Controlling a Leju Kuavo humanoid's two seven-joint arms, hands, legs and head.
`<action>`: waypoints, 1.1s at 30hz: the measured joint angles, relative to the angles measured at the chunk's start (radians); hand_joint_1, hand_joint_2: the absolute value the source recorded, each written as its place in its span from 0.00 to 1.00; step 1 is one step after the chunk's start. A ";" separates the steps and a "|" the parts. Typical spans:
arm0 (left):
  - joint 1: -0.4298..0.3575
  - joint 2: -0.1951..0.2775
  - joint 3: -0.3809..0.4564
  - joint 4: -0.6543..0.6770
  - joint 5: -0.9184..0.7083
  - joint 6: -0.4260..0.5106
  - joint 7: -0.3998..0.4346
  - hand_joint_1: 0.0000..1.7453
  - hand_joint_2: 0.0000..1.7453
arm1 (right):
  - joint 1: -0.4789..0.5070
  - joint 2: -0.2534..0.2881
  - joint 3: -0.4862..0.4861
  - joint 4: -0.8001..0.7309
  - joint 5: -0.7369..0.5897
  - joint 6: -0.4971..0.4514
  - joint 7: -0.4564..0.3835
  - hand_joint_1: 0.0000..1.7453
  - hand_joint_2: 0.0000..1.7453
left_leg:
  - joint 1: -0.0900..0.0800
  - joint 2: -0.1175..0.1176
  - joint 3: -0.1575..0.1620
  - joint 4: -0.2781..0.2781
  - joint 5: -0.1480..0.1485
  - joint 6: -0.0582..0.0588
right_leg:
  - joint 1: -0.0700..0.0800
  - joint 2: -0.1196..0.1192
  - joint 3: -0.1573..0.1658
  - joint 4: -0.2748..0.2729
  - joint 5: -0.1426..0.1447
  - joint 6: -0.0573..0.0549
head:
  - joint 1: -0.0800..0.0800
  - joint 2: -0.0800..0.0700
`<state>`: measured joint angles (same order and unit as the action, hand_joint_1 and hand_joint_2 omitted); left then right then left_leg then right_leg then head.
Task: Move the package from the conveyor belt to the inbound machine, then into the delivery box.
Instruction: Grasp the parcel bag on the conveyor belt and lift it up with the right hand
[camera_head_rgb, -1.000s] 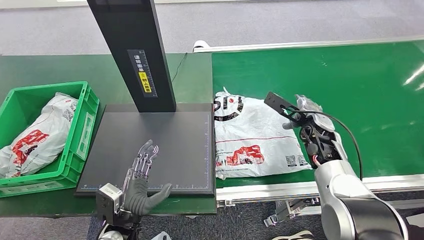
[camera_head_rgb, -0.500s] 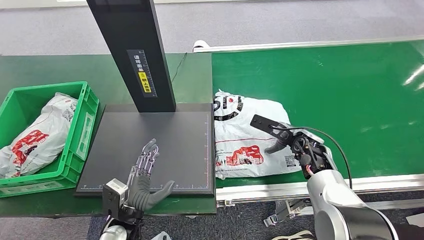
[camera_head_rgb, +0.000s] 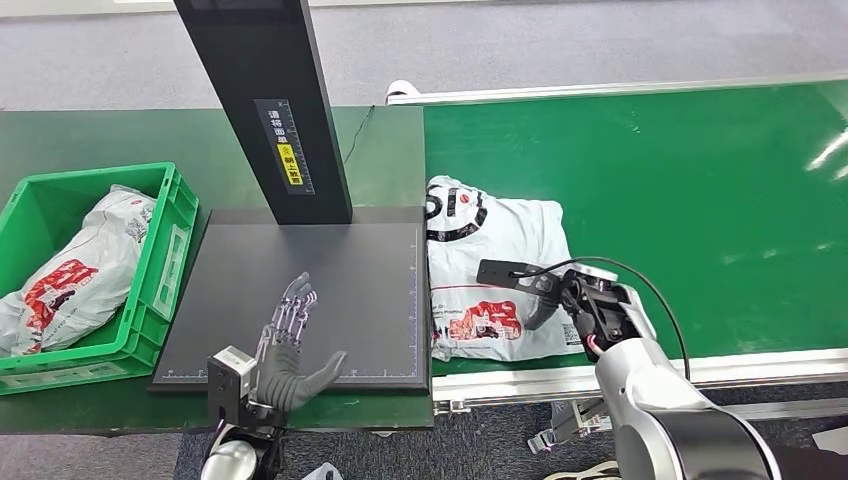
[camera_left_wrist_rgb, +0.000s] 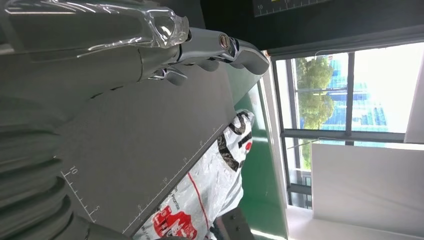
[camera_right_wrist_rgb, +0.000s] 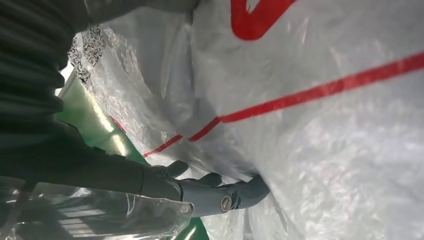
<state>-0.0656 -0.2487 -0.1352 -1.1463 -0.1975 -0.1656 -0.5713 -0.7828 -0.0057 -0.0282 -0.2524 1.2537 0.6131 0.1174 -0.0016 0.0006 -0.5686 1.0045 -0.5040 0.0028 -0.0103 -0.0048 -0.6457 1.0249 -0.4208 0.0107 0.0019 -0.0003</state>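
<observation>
The right hand (camera_head_rgb: 560, 295) curls into the package (camera_head_rgb: 495, 270), grip not yet sure, so close fully before lifting; the left hand (camera_head_rgb: 290, 350) waits open.

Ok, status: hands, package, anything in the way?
Left hand open over black scanner plate. Right hand fingers against white plastic package, grip unconfirmed. Package on green belt. Path clear.

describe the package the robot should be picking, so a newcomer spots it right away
Find the green conveyor belt on the right of the head view. At its left end, beside the black scanner platform, lies a flat white plastic mailer bag with red and black print, with the right hand at its near edge. The other white bag sits bunched in the green plastic crate at far left.
</observation>
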 joint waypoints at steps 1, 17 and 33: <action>-0.001 0.000 0.000 0.001 0.001 0.002 0.000 0.00 1.00 | 0.000 0.002 0.009 0.000 0.006 0.005 -0.001 1.00 1.00 | 0.000 0.000 0.000 0.000 0.000 0.000 | 0.000 0.000 0.000 0.000 0.000 0.000 | 0.000 0.000; 0.011 0.000 0.001 0.001 0.010 0.019 0.000 0.00 1.00 | -0.017 0.007 0.062 0.004 0.006 -0.070 -0.020 1.00 1.00 | 0.000 0.000 0.000 0.000 0.000 0.000 | 0.000 0.000 0.000 0.000 0.000 0.000 | 0.000 0.000; 0.080 0.006 0.005 -0.043 0.001 0.032 -0.027 0.00 1.00 | -0.141 0.003 -0.194 -0.074 -0.372 -0.863 -0.320 1.00 1.00 | 0.000 0.000 0.000 0.000 0.000 0.000 | 0.000 0.000 0.000 0.000 0.000 0.000 | 0.000 0.000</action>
<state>0.0141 -0.2423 -0.1306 -1.1898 -0.1968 -0.1336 -0.5986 -0.9238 -0.0023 -0.2227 -0.3262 0.8816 -0.2502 -0.2031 -0.0018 0.0006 -0.5689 1.0047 -0.5039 0.0028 -0.0105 -0.0050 -0.6457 1.0249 -0.4208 0.0107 0.0018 -0.0004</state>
